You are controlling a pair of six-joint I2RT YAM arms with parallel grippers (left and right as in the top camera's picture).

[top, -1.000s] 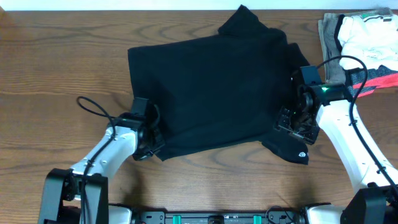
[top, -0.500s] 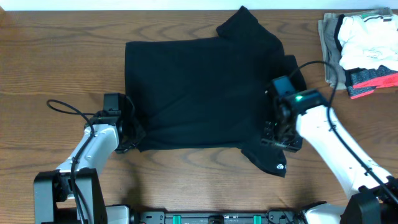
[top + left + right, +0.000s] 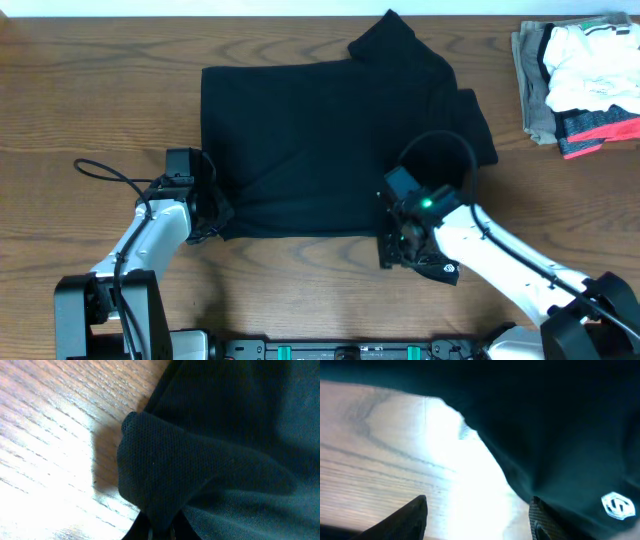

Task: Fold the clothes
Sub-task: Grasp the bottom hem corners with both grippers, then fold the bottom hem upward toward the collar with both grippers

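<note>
The black shirt (image 3: 330, 140) lies spread flat across the middle of the table, one sleeve bunched at the far edge. My left gripper (image 3: 214, 214) is at the shirt's near-left corner and shut on a fold of its fabric (image 3: 165, 485), pinched between the jaws (image 3: 161, 531). My right gripper (image 3: 392, 250) sits at the near-right hem, open, low over the wood. In the right wrist view its fingers (image 3: 412, 516) stand wide apart over bare table, and the shirt edge with a white logo (image 3: 617, 505) lies against the right finger.
A pile of other garments (image 3: 580, 80), white, khaki-grey and red-striped, sits at the far right corner. Bare wood table (image 3: 90, 90) surrounds the shirt. The left arm's cable (image 3: 100, 172) loops to the left.
My right gripper has moved from the shirt's right side leftward and nearer, to the near hem. The left arm pulled the shirt's corner leftward earlier and now holds still.
</note>
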